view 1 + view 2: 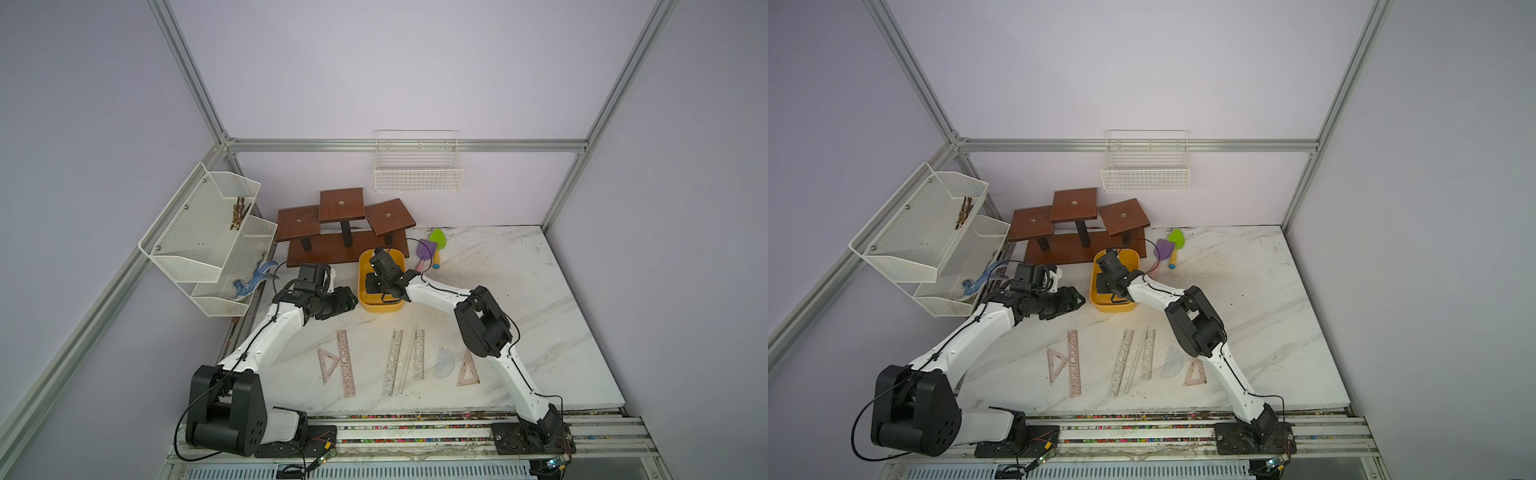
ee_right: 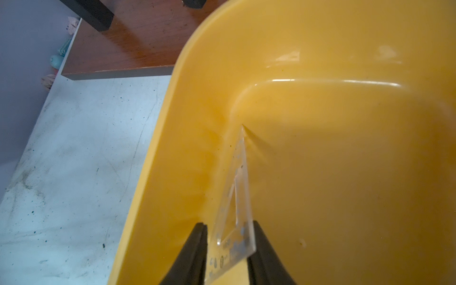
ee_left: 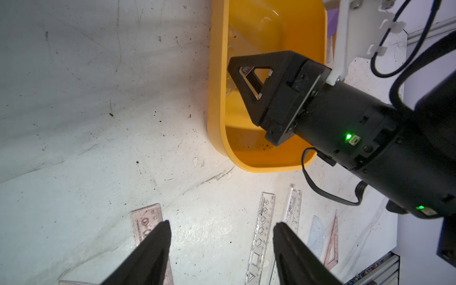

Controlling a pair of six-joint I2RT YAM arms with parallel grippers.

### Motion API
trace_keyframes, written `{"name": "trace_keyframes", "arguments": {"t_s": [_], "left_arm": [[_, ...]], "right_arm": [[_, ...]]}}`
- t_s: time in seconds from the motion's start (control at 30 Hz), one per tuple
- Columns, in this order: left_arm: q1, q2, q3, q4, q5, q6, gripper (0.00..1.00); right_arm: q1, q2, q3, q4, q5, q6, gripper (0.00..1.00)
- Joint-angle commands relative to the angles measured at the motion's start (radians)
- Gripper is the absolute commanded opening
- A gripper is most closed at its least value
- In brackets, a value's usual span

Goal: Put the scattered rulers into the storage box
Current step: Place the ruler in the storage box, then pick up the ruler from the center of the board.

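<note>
Looks like the drop-off step: got a clear triangular plastic set square [image 2: 238,197] inside the shallow yellow plastic storage box [image 1: 380,308], tip seemingly resting on its floor, sitting loose between the partly spread jaws of the right gripper [image 2: 228,224] rather than pinched. Also got the left gripper [image 3: 222,223] hovering wide open and empty just beside the box, over the end of a long pinkish-brown stencil ruler [image 3: 148,220]. Next probably calls for lifting the right one straight out without snagging the square, then going for the other rulers lying flat on the white marbled tabletop [image 1: 519,291].
</note>
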State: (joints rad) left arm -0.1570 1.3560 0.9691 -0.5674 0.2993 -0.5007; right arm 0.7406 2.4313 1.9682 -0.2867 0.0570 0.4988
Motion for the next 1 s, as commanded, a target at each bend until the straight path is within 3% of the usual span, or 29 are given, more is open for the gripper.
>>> {"name": "trace_keyframes", "arguments": {"t_s": [0.0,0.2,0.43,0.7,0.97], "left_arm": [[0.006,-0.012,0.019,-0.004,-0.027,0.014,0.69],[0.005,-0.015,0.009,0.001,-0.013,-0.005,0.7],[-0.103,-0.018,-0.013,0.006,-0.075,-0.056,0.69],[-0.279,-0.103,-0.171,0.087,0.038,-0.088,0.77],[-0.305,-0.177,-0.376,0.238,0.162,-0.154,0.82]], "right_arm": [[-0.01,-0.029,0.073,-0.069,0.005,-0.06,0.43],[-0.012,-0.098,0.126,-0.187,0.022,-0.129,0.55],[-0.01,-0.297,0.031,-0.269,-0.004,-0.143,0.55],[0.074,-0.771,-0.743,-0.062,-0.064,0.021,0.44],[0.181,-0.871,-1.082,0.104,-0.11,0.146,0.43]]}}
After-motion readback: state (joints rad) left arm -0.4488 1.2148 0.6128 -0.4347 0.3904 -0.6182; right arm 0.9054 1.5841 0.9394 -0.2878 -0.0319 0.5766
